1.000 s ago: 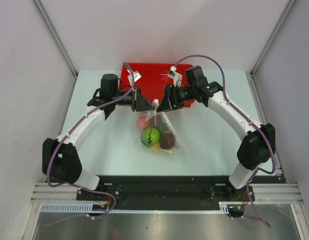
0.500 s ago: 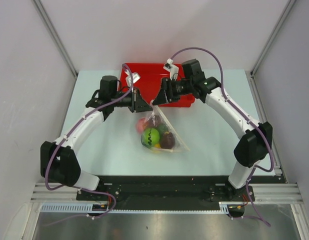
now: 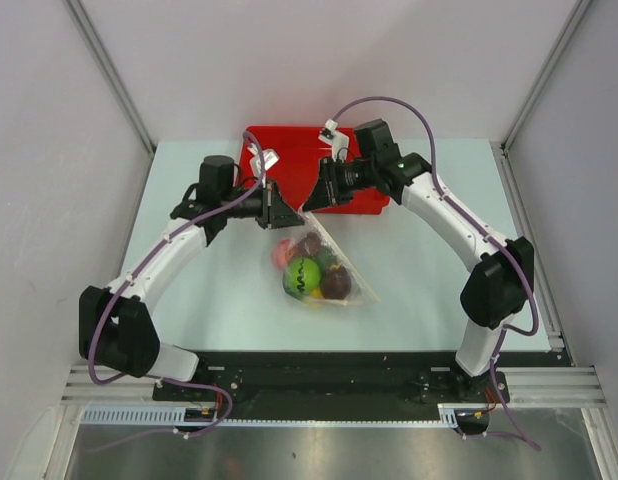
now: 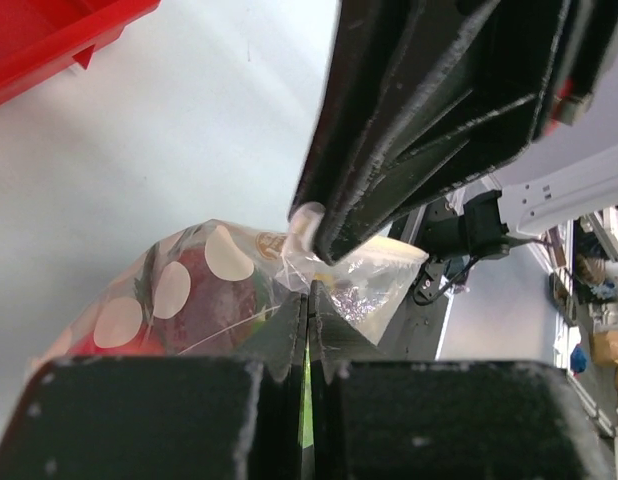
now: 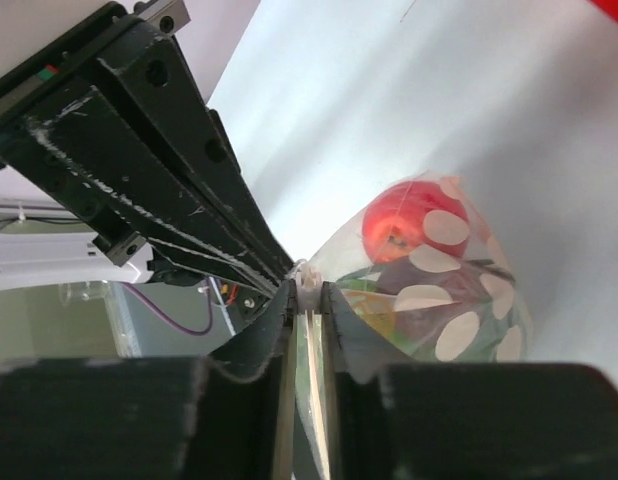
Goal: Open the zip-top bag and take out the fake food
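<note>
- Zip-top bag (image 3: 334, 275) rested on the table (image 3: 429, 270) beside the red tray (image 3: 289, 150), top edge lifted.
- Both left gripper (image 3: 294, 215) and right gripper (image 3: 310, 204) had fingers clenched on that edge.
- Fake food (image 3: 301, 273) lay inside.

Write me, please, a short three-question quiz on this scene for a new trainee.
1. True or false: the left end effector and the right end effector are each shut on the top of the zip-top bag.
2. Where is the red tray? A) at the far edge of the table, behind the end effectors; B) by the arm bases; C) under the bag.
3. Is any fake food outside the bag?
Key: 1 true; 2 A; 3 no, every piece in view is inside it.
</note>
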Robot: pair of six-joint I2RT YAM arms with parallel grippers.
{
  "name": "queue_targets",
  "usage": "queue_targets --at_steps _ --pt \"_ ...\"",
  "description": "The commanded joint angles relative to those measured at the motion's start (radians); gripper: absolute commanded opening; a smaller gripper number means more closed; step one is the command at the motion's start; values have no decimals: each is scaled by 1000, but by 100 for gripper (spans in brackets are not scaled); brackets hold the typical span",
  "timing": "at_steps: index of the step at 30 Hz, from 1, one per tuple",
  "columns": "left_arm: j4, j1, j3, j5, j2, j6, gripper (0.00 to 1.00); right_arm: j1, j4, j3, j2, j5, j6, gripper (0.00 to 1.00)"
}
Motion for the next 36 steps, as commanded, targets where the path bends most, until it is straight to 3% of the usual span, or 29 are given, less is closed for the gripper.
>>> queue_targets --at_steps 1,3,10,13,20,26,36 --pt "52 4 -10 -51 -36 -81 0 12 20 42 -1 3 -13 8" --pt "84 4 -25 -74 -41 -120 0 14 17 34 -8 9 -13 0" --pt "128 18 -62 -160 -77 -166 0 12 14 -18 -64 37 -23 0" --pt "234 35 -103 -122 -103 -244 0 12 6 -47 -73 37 -26 0" --pt "274 55 -120 -151 -123 -291 0 12 3 -108 -126 41 -36 0" --pt "259 59 -117 -157 -123 -275 0 12 -14 -139 -171 18 -40 0" --pt "188 130 -93 -325 -160 -307 0 2 -80 -409 -372 110 -83 0"
